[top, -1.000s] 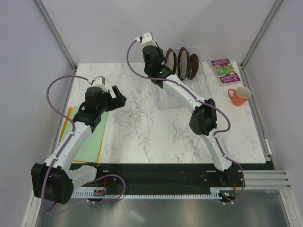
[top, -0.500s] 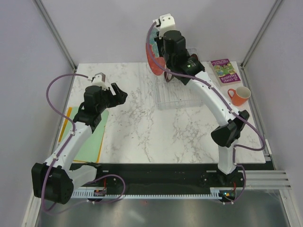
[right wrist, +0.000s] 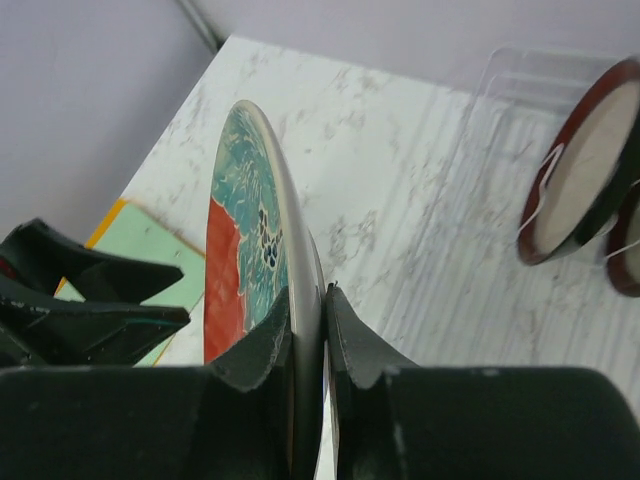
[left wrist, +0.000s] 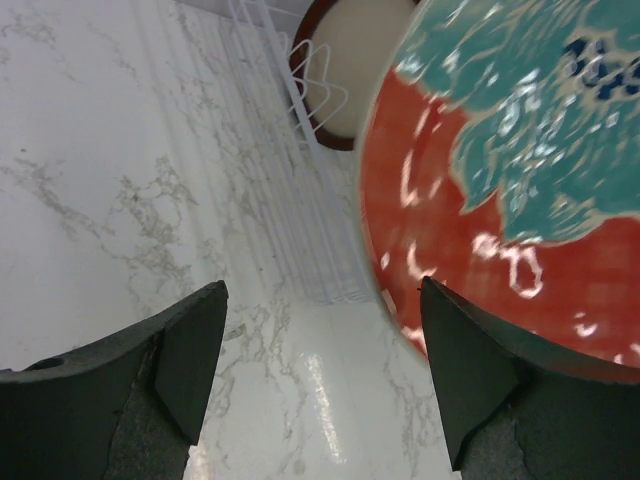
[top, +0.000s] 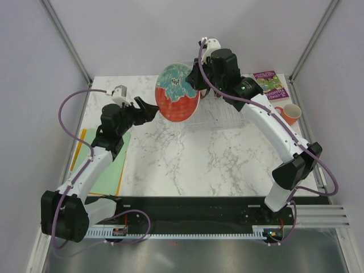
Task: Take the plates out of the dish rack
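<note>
Holding the teal-and-red plate (top: 177,92) aloft at the dish rack (top: 222,116) end, above the bench (top: 170,159), rim clamped in the right gripper (right wrist: 308,300). Hovering just beside it with the left gripper (left wrist: 322,290) spread wide, likely inviting a handover; more plates (right wrist: 575,170) standing racked.

The left arm (top: 85,170) and right arm (top: 273,122) pair white link shells with bulky black joints, biggest near eight and four o'clock overhead. A purple cable (top: 60,111) trails each. The left gripper (left wrist: 320,300) and right gripper (right wrist: 308,300) are matte black wedges.
</note>
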Tool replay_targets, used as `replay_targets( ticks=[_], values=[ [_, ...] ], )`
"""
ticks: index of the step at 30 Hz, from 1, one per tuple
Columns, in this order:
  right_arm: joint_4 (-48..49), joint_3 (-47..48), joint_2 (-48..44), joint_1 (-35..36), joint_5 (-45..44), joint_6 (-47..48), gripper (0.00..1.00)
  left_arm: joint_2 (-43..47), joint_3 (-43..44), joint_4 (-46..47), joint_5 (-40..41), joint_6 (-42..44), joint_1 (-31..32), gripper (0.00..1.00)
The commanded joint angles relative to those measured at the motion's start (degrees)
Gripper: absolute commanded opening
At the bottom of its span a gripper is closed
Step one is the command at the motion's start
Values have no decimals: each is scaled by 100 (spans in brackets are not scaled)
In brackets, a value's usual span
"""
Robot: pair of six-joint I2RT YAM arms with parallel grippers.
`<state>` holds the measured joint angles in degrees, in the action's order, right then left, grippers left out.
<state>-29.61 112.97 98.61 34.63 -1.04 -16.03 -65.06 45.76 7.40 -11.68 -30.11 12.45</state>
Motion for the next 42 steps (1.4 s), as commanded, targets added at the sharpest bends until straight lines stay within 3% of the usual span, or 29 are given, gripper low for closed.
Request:
replay_targets(
  ticks=[1, 9, 20, 27, 30, 33, 35, 36, 37, 40, 42],
  values=[
    [1306, -353, -500, -9, 1009, -980, 0, -33, -251, 1332, -624, -741, -32, 85],
    [2117, -1233, -878, -79, 1317, -1429, 0, -455, -725, 2616, -1283, -1734, -146, 85],
    [2600, -1847, -1159, -290, 1641, -1824, 0, -578, -1209, 3179, -1450, -2209, -532, 85],
    [3557, -2718, -1256, -299, 2054, -2518, 0, -1403, -1350, 5112, -2065, -3325, -612, 83],
    [4067, -3043, -1291, -299, 2187, -2765, 0, -1965, -1394, 6218, -2382, -3931, -638, 75],
    [4156, -3184, -1265, -299, 2204, -2791, 0, -2404, -1464, 7133, -2558, -4397, -665, 60],
    [4156, -3228, -1230, -308, 2187, -2765, 0, -2555, -1491, 7460, -2681, -4565, -673, 36],
    [4156, -3246, -1212, -308, 2196, -2739, 0, -2608, -1491, 7486, -2716, -4591, -682, 12],
    [4147, -3263, -1160, -325, 2196, -2730, 0, -2591, -1499, 7478, -2760, -4574, -682, 2],
    [4130, -3281, -1046, -343, 2169, -2677, 0, -2355, -1491, 7005, -2848, -4199, -682, 2],
    [4103, -3272, -984, -378, 2152, -2625, 0, -2083, -1430, 5909, -2883, -3812, -682, 2]
  ],
)
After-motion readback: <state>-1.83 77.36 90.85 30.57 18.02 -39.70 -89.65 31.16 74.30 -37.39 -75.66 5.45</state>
